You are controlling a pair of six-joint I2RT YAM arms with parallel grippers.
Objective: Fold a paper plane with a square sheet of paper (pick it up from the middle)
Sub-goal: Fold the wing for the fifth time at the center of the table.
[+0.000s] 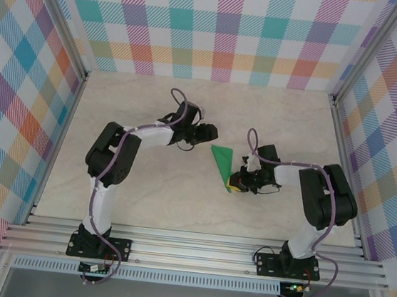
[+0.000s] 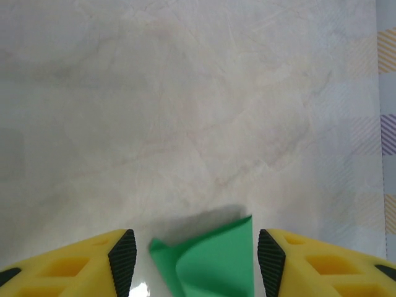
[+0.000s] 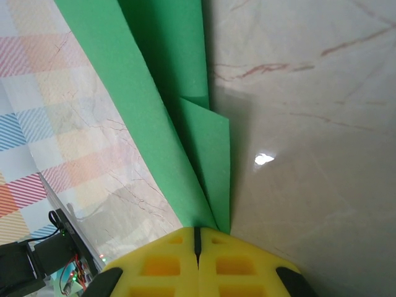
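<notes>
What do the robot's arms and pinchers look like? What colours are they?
The left arm and right arm are black and white, with purple cables looping along them. The left end effector and right end effector have chunky yellow fingers with black pads.

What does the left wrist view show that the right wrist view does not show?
Left wrist view: the left claw is open, and its black pads stand on both sides of the wide, curled end of the paper, with a gap at the left pad. Right wrist view: the right claw is shut on the narrow tip of the paper, and the folded layers run away from it. Both: the green paper, the marbled table and a piece of plaid wall.
</notes>
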